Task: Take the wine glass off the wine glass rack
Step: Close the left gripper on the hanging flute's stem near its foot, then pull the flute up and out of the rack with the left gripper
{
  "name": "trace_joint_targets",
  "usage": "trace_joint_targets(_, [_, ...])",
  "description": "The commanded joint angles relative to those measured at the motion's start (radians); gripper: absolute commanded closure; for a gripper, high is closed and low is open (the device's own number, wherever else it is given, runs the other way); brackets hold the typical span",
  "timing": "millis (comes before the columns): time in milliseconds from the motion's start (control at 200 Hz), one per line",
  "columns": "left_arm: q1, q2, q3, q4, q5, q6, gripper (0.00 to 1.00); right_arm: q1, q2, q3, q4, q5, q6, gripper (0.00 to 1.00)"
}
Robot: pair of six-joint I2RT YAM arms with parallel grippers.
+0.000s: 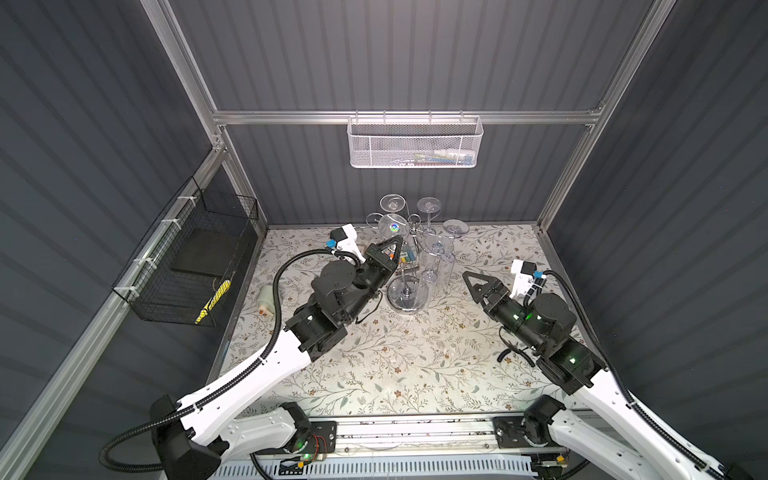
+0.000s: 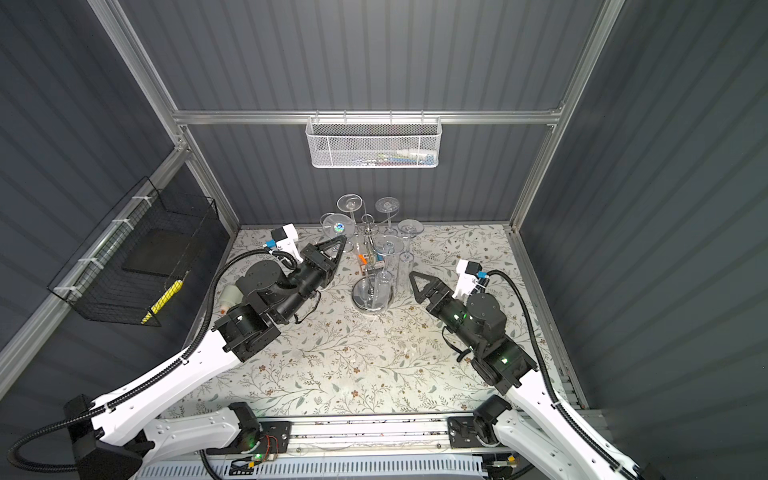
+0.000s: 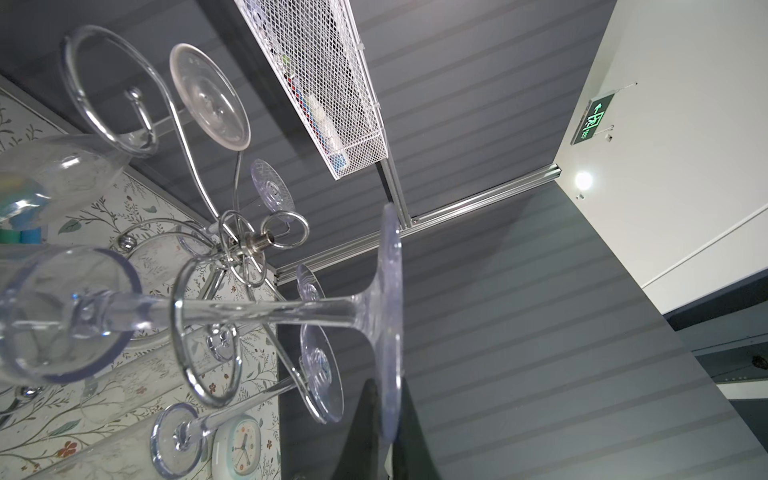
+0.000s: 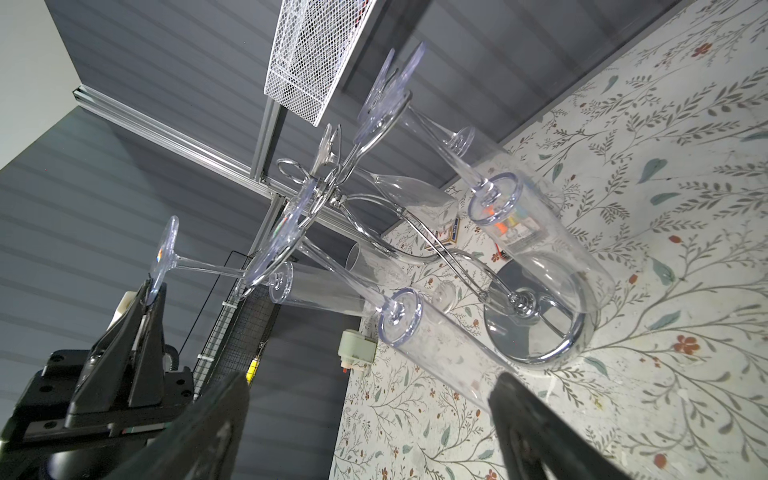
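Right wrist view, unlike top views, shows left hand (image 4: 150, 291) clamping wine glass (image 4: 208, 266).

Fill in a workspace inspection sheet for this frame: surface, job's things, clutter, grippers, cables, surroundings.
Surface: floral tabletop, no spills seen.
Job's things: wine glass rack upright; wine glass hanging by its stem in a scroll arm; other glasses hang alongside.
Clutter: small white object at the table's left; small box near the rack's base.
Grippers: left gripper jaws shut on the wine glass's foot; right gripper jaws open, holding nothing.
Cables: black conduit routed along each arm.
Surroundings: white mesh basket on the rear rail; black wire basket on the side wall.
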Motion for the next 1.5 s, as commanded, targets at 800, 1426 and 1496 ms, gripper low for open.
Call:
trace_joint_targets(800, [0.065, 0.124, 0.121, -0.089, 0.206, -0.08, 1.0, -0.036, -0.022, 0.021, -0.013, -0.031, -0.012, 0.08])
trace_joint_targets(1426, [0.073, 0.131, 0.124, -0.195, 0.388, -0.105, 1.0, -0.039, -0.08, 0.009, -0.058, -0.021, -0.015, 0.08])
trace_joint_targets(1496, [0.073, 0.103, 0.116, -0.228, 0.375, -0.095, 1.0, -0.039, -0.085, 0.01, -0.063, -0.021, -0.015, 0.08])
